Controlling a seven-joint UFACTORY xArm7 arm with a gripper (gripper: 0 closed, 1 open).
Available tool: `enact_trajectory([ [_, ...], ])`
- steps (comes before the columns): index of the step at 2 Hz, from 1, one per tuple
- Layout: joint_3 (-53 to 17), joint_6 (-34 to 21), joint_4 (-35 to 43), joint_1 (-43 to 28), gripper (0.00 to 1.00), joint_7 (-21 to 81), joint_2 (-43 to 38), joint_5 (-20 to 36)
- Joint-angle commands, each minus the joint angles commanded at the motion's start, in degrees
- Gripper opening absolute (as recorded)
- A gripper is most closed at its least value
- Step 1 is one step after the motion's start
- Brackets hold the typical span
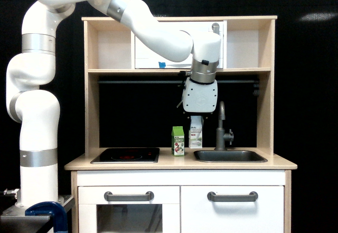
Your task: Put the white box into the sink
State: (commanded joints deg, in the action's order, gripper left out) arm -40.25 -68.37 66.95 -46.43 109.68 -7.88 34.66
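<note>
— Where do we have the white box (pixel 196 137)?

— Clamped in our gripper (pixel 196 121), hanging upright straight below it, clear of the counter (pixel 179 164).

— And the sink (pixel 230 156)?

— Just below the gripper and towards the exterior view's right; the box hangs above its near end, its faucet (pixel 222 127) close beside. The green juice carton (pixel 178 141) stands on the other side.

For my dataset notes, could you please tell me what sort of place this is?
Probably a robot lab set up around a toy play kitchen: a small wooden unit with a sink and faucet, a flat black stovetop, and a black backdrop behind it.
</note>
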Motion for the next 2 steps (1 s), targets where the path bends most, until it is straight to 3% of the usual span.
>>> enact_trajectory([
  [1, 6.94, -5.10, 16.20, 8.42, 0.00, -0.35, -13.34, 5.61],
  [2, 10.16, -3.82, 17.45, 9.71, 1.00, -1.96, -14.49, 5.55],
])
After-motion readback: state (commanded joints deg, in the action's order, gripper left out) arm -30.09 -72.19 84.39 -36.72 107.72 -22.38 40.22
